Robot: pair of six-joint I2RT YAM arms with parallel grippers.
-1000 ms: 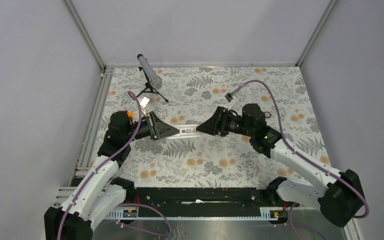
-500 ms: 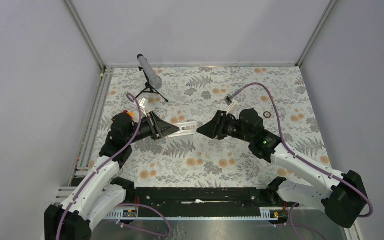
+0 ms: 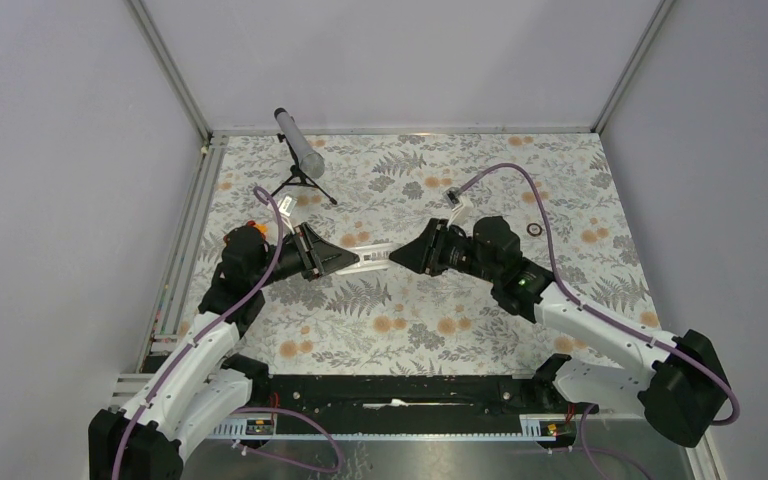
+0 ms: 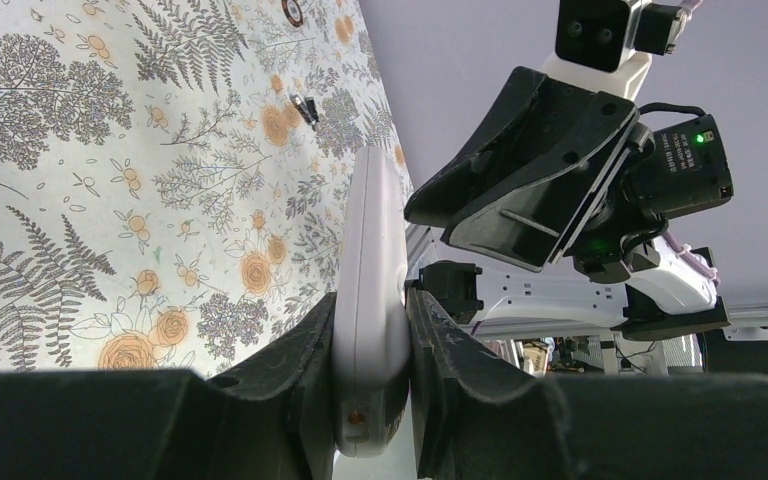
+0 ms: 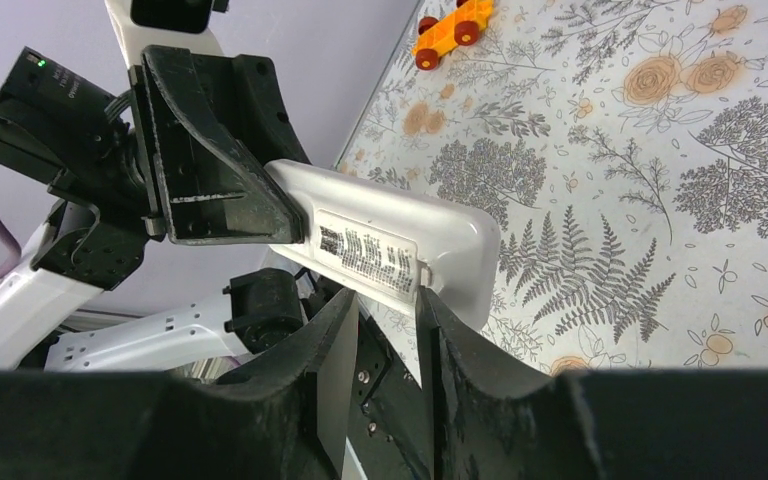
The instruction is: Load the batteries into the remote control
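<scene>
White glossy plastic is showing between the matte black fingers of the left gripper (image 4: 370,300). I am holding the remote control (image 4: 372,230) edge-on, clamped tight at its near end. Its slim, rounded body is sticking straight out past the fingertips, lifted off the floral tablecloth (image 3: 410,330).

The right gripper (image 5: 388,300) is facing it tip to tip. Its jaws are closing, a narrow gap apart, right at the remote's free end, and I cannot tell whether the pads are pressing on it. From that wrist I am seeing the remote's flat back, with a printed label and rounded corners.

Beyond the left fingertips, past the remote's far end, what looks like a slim dark battery (image 4: 305,107) is lying on the cloth. A thin black ring (image 4: 292,12) is lying farther out.
</scene>
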